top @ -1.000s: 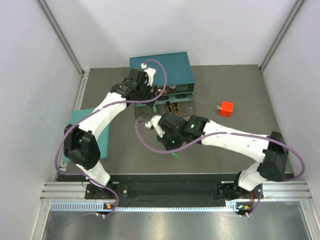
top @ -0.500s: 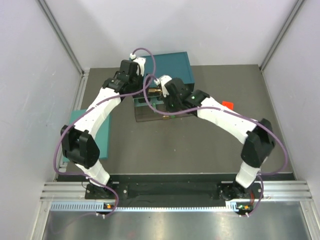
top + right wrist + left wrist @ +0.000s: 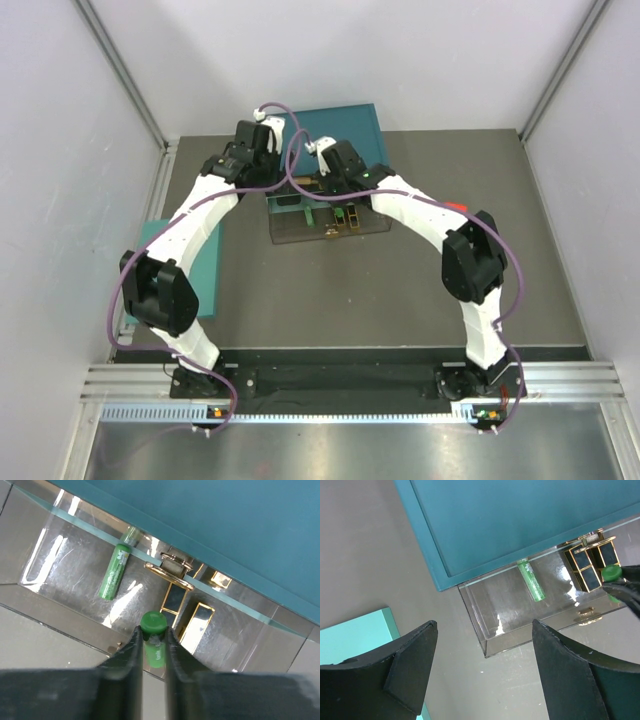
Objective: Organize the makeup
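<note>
A teal box (image 3: 345,128) stands at the back with its clear drawer (image 3: 288,230) pulled out. My right gripper (image 3: 152,636) is shut on a green stick (image 3: 155,642), cap up, and holds it above the drawer. In the drawer lie another green stick (image 3: 114,572) and two black-and-gold cases (image 3: 174,600). My left gripper (image 3: 485,630) is open and empty above the drawer's front left corner (image 3: 492,647). Its view shows the lying green stick (image 3: 532,581), the cases (image 3: 592,562) and the held stick's cap (image 3: 611,573). A gold makeup item shows inside the box, above the drawer.
A flat teal panel (image 3: 205,270) lies at the table's left, also in the left wrist view (image 3: 355,635). A red cube (image 3: 456,207) shows partly behind the right arm. The drawer has a gold handle (image 3: 170,569). White walls enclose the table.
My right arm has swung from the middle of the table back to the drawer, carrying the green stick. My left gripper has shifted a little back and left of the drawer.
</note>
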Controlling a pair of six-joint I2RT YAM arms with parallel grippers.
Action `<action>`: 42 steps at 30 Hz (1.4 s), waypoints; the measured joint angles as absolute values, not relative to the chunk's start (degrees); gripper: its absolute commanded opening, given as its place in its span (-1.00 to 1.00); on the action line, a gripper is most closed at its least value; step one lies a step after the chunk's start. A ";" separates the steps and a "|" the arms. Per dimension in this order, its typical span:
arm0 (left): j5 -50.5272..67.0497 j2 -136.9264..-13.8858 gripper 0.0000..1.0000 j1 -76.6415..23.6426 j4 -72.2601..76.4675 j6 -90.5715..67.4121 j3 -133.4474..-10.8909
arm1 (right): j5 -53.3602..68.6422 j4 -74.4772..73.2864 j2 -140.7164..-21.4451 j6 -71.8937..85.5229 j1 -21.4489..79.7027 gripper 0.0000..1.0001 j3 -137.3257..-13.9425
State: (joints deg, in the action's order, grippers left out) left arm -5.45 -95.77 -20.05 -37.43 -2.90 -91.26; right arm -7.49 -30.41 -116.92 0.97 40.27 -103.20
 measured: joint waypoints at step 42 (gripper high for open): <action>-0.64 -113.84 0.65 -11.18 -34.13 -15.40 -106.21 | 0.32 -16.62 -99.50 10.24 41.63 -1.00 -68.25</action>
State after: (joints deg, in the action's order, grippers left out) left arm -0.64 -113.84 -11.18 -34.13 -15.40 -106.21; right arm 0.32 -16.62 -99.50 10.24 41.63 -68.25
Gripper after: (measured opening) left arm 0.826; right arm 0.003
